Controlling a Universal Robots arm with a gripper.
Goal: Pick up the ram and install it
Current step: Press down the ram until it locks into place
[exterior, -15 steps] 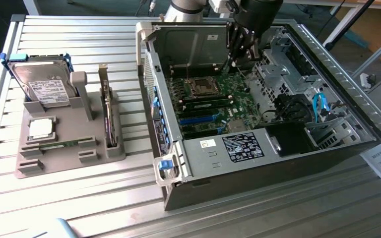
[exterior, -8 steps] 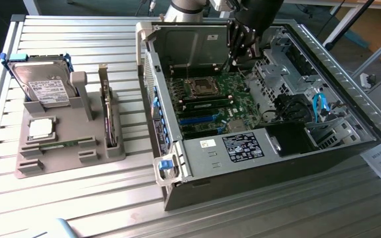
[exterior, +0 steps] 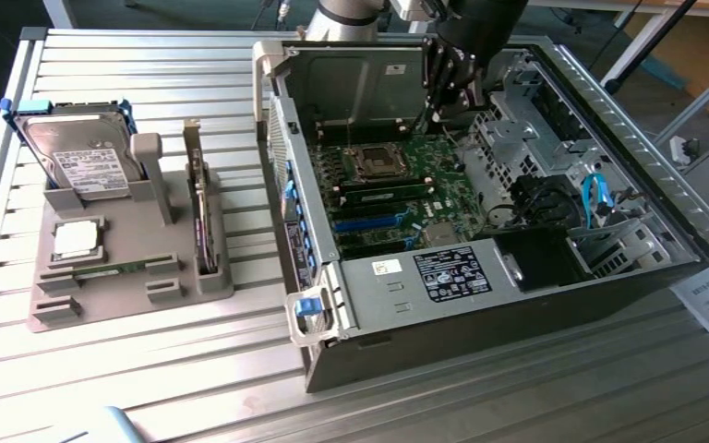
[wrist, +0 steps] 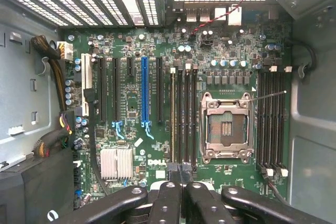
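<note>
Over motherboard inside case, fingers shut, empty; ram half-hidden in holder.

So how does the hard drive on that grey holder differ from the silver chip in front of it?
The drive is much larger; the chip is a small square. The drive stands propped up, leaning back, while the chip lies flat. The drive sits in a blue frame and bears a white label; the chip is plain silver. Both rest on the same grey holder.
</note>
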